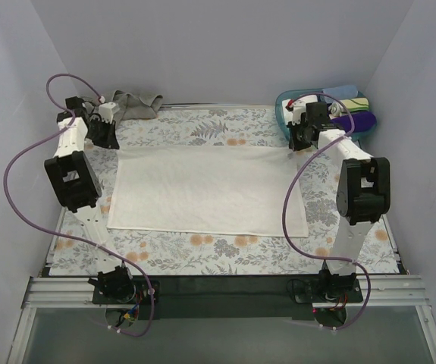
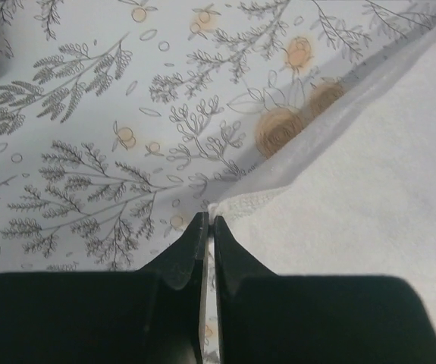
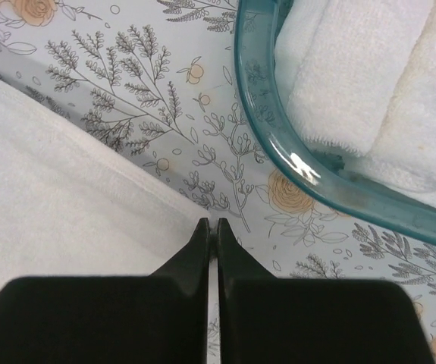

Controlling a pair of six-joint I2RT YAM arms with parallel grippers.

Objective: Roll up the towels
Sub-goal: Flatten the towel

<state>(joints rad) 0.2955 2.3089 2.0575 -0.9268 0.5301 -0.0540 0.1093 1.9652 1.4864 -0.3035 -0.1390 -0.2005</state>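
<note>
White towel (image 1: pixel 206 189) lies spread flat on the flower-print counter (image 1: pixel 202 250), reaching from the left jaws to the right jaws. Left jaws together, tips at the towel's far corner; cannot tell whether cloth is pinched. Right jaws together, towel edge just left of the tips, teal basket (image 3: pixel 267 136) ahead-right holding rolled white cloth (image 3: pixel 354 76). Grey towel (image 1: pixel 136 103) crumpled beyond the left jaws.

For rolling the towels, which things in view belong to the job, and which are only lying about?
Job:
white towel, spread flat
grey-beige towel, crumpled at the far edge
teal basket with rolled towels

Lying about:
floral table cover
</note>
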